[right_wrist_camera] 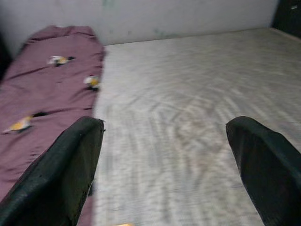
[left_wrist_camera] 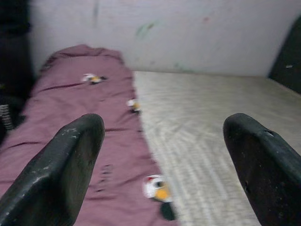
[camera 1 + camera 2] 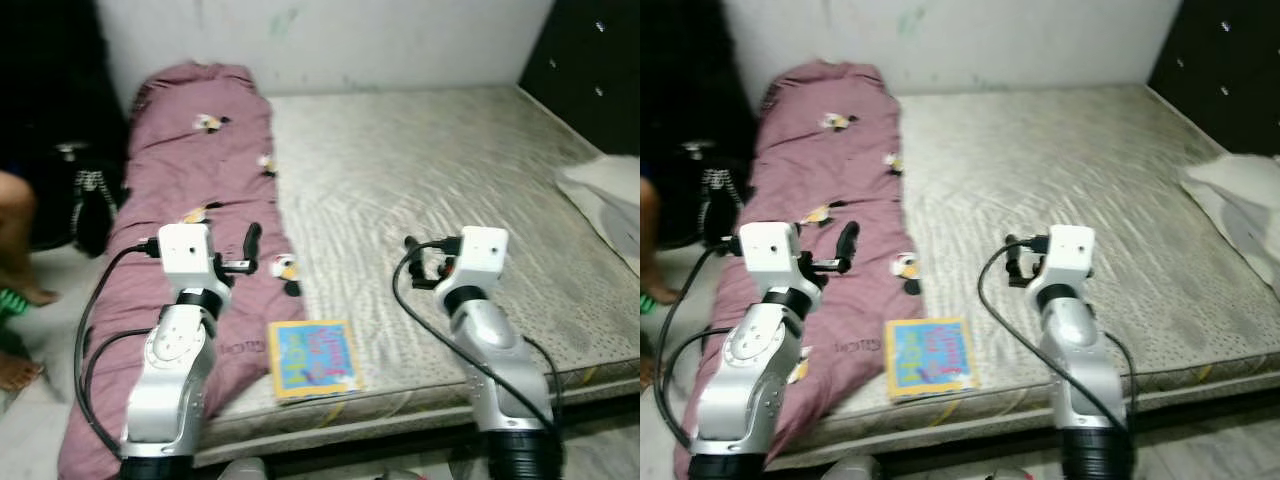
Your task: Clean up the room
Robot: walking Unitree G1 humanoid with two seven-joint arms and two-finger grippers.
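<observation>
Hovering over the mattress (image 3: pixel 430 190), both claws (image 2: pixel 164 165) (image 1: pixel 164 165) gape wide.

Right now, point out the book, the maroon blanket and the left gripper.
book (image 3: pixel 313 359): left eye view, middle of its colourful cover.
maroon blanket (image 3: pixel 195 165): left eye view, upper middle of the cloth.
left gripper (image 2: pixel 162 155): left wrist view, midway between the open fingertips.

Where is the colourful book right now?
In the eye views, the book lies flat near the front edge of the mattress, just beside the purple blanket, between the robot's two arms.
</observation>
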